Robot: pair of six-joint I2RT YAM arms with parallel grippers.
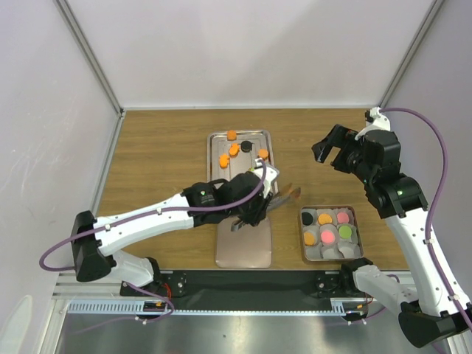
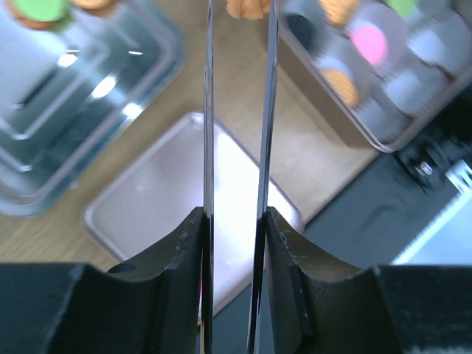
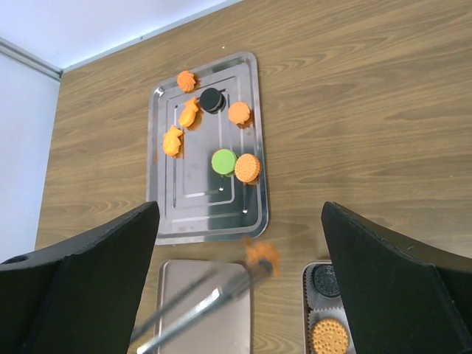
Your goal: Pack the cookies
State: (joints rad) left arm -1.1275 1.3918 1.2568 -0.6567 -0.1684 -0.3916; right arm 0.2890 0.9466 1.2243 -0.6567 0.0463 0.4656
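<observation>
Between the black fingers of the left gripper point(image 2: 232, 221), thin flat metal tongs point(image 2: 208, 110) are clamped. An irregular orange cookie point(image 2: 249, 7) is pinched at their tips over the wood-grain table point(image 1: 162, 147), between the ribbed steel tray point(image 3: 199, 184) of loose round cookies point(image 3: 223, 161) and the small square box point(image 1: 301, 236) of paper cups. The left arm is stretched low; the right gripper point(image 1: 332, 155) is raised, jaws spread wide.

The tray point(image 1: 217, 144) with cookies point(image 1: 234, 149) lies behind the left gripper point(image 1: 249, 199) (tongs point(image 1: 286, 195) in its jaws), the flat pan point(image 1: 243, 249) under and before it, the box point(image 1: 328, 208) to its right, before the right gripper point(image 1: 333, 156).
</observation>
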